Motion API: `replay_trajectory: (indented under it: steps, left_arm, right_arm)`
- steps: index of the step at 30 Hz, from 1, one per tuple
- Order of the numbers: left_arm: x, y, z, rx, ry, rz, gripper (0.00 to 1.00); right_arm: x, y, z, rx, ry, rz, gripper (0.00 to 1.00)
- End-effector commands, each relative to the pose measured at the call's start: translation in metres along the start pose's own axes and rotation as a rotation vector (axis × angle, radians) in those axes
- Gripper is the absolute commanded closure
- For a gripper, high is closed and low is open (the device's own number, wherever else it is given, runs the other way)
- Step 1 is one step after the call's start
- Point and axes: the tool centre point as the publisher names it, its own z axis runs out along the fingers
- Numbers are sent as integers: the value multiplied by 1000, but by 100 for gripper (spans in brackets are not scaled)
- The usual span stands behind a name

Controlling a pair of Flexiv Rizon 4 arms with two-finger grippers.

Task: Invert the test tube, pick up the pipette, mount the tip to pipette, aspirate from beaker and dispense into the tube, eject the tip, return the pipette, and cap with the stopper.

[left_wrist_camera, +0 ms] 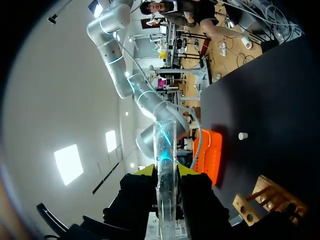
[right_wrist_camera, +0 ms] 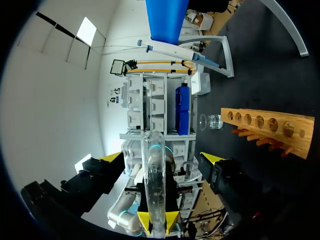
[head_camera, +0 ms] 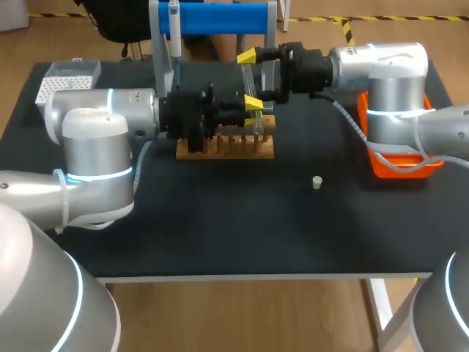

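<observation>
Test tube in left end effector

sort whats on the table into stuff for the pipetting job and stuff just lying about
For the job: test tube, pipette, tip box, beaker, stopper.
Not named in it: wooden rack, blue stand holding the pipette, orange bin.
</observation>
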Motion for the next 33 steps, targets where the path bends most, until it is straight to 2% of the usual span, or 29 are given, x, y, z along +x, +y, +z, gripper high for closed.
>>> replay_trajectory:
  steps: [1,7,10,25,29,33]
  left_arm:
    - [0,-1,0,-3,-1,3,100]
    - [0,-1,0,-3,-1,3,100]
    - [0,-1,0,-3,-1,3,100]
    - [0,-1,0,-3,-1,3,100]
    - [0,-1,0,-3,-1,3,100]
    - [0,-1,0,-3,-1,3,100]
  right_arm:
    - [9,-18,-22,-92,-126,-309,0]
    - [-1,-29,-59,-172,-225,-658,0]
    - [-9,-29,-76,-241,-256,-856,0]
    - [-9,-29,-76,-241,-256,-856,0]
    - [-24,-22,-81,-167,-386,-1010,0]
    - [-32,-19,-87,-96,-456,-1118,0]
